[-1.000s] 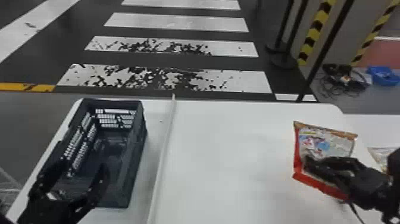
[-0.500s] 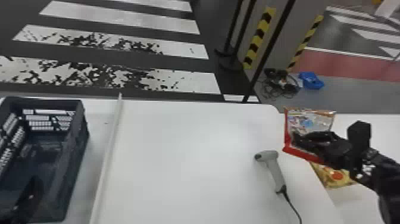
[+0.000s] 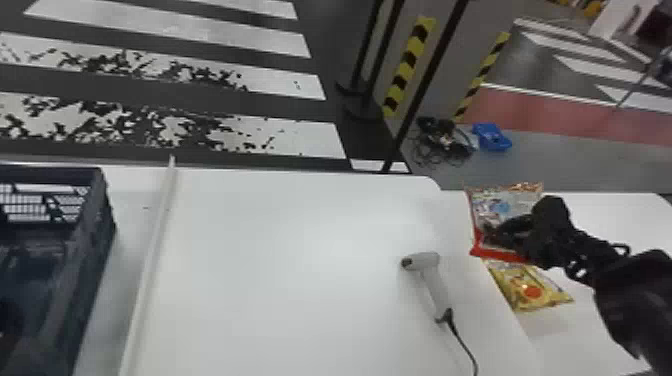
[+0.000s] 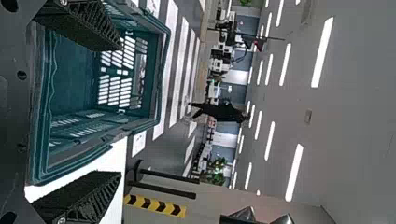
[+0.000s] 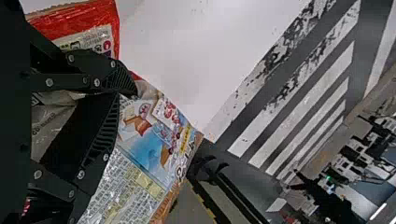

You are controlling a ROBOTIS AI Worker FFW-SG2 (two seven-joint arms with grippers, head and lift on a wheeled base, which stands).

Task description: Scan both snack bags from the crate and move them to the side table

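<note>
Over on the right, you've got the red snack bag point(image 3: 500, 202) pinched in your right gripper point(image 5: 126, 95) at the side table point(image 3: 620, 212), yellow bag point(image 3: 525, 287) already down there, so just placing remains, scans unconfirmed, left gripper point(image 4: 119, 110) spread by the crate point(image 4: 74, 79)!

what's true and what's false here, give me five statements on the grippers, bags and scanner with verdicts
1. The right gripper holds the red snack bag. True.
2. The yellow snack bag lies on the side table. True.
3. The left gripper is shut. False: the left gripper is open, its fingers wide apart.
4. The barcode scanner is in the crate. False: the barcode scanner lies on the white table, away from the crate.
5. A long white strip runs between the crate and the barcode scanner. True.
</note>
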